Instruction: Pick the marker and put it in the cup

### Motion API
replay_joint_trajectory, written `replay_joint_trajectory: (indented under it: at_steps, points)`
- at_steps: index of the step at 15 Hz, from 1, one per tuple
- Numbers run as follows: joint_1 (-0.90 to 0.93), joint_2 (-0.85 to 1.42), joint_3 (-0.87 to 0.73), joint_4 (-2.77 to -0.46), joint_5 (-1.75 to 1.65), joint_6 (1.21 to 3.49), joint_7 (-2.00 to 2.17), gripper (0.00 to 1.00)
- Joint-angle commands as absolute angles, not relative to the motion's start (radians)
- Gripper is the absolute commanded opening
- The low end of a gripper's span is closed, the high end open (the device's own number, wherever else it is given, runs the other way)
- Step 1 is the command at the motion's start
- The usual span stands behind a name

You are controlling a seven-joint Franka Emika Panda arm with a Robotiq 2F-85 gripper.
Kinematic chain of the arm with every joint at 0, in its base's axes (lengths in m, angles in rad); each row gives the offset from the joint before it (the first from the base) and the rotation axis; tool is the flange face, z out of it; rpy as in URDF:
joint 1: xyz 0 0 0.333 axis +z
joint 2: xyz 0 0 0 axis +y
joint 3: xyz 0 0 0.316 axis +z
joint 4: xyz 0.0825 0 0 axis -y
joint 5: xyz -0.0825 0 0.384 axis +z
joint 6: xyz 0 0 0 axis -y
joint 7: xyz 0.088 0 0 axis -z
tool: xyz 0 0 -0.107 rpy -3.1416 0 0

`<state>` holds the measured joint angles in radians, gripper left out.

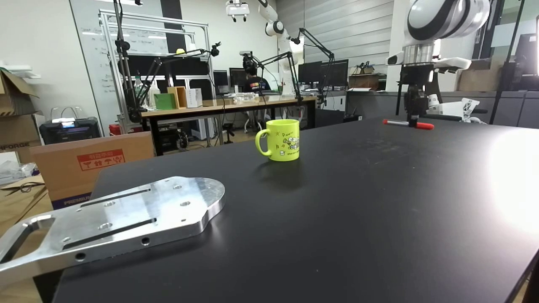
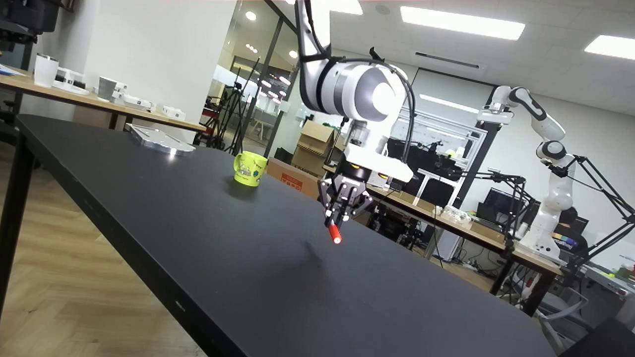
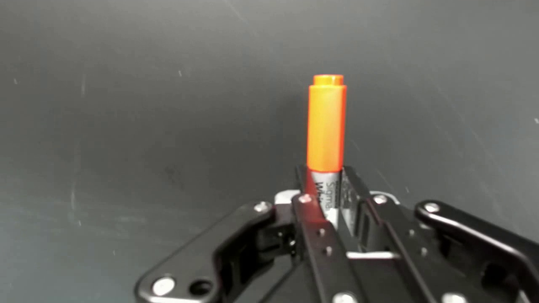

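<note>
The marker has a red cap and a light grey printed body. It shows in both exterior views [image 1: 424, 126] [image 2: 335, 234], and in the wrist view [image 3: 326, 126] its cap looks orange. My gripper [image 1: 414, 119] [image 2: 337, 218] [image 3: 324, 179] is shut on the marker's body just behind the cap. The marker lies about level across the fingertips, apart from the black table, with a shadow below it. The middle of its body is hidden by the fingers. The cup, a yellow-green mug [image 1: 285, 141] [image 2: 250, 168], stands upright on the table, well away from my gripper.
The black table [image 1: 337, 219] [image 2: 238, 277] bears a silver metal plate [image 1: 139, 210] [image 2: 158, 140] at the end beyond the mug. A cardboard box [image 1: 92, 160] stands beside the table. A wooden desk [image 1: 236, 106] stands further back.
</note>
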<state>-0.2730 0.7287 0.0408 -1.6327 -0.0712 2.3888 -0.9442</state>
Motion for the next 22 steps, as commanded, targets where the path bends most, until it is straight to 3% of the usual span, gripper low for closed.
replay_joint_trajectory:
  at_steps: [1, 6, 11, 12, 22]
  points:
    - [-0.274, 0.652, 0.133, -1.625, 0.029, 2.328, -0.981, 0.05]
    - [-0.288, 0.618, 0.259, -1.522, 0.271, 2.133, -1.085, 0.05]
    - [-0.25, 0.641, 0.242, -1.375, 0.42, 1.847, -1.125, 0.05]
    - [-0.237, 0.61, 0.222, -1.448, 0.419, 1.926, -1.145, 0.2]
    - [-0.233, 0.626, 0.216, -1.409, 0.432, 1.865, -1.144, 0.2]
